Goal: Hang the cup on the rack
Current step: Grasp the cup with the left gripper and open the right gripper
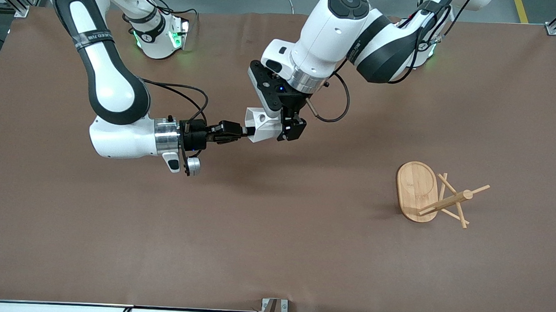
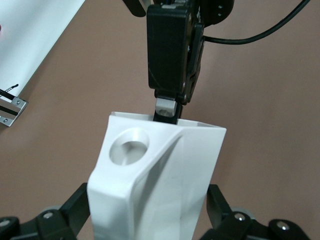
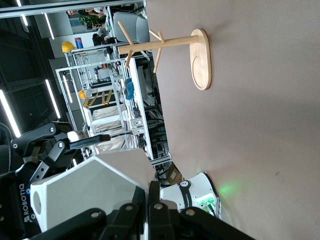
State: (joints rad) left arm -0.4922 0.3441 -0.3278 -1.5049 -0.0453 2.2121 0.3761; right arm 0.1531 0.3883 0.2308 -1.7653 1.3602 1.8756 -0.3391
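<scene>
Right gripper (image 1: 247, 132), reaching in from frame left just above centre, is pinching the rim of the cup (image 1: 263, 126), fingers pressed tight on the wall with one inside the mouth; same pinch shows at the bottom of the right wrist view, right gripper (image 3: 149, 196) on the cup (image 3: 90, 192).

Left gripper (image 1: 279, 126) is coming down from the upper right of the frame and straddling the cup body. In the left wrist view its fingers (image 2: 75, 207) are sitting either side of the cup (image 2: 155, 185), still spread; contact with the cup walls looks likely but I can't confirm it from this angle. The right gripper (image 2: 167, 107) is visible there at the top centre, clamped on the cup rim.

Cup is hanging in the air over the brown table (image 1: 274, 249), slightly above frame centre, mouth pointing toward the right arm, handle tab with the round hole facing up.

Rack (image 1: 433, 195) is standing at the right of the frame, slightly below mid-height, well apart from the cup, pegs empty. In the right wrist view the rack (image 3: 200, 57) is showing in the upper middle.
</scene>
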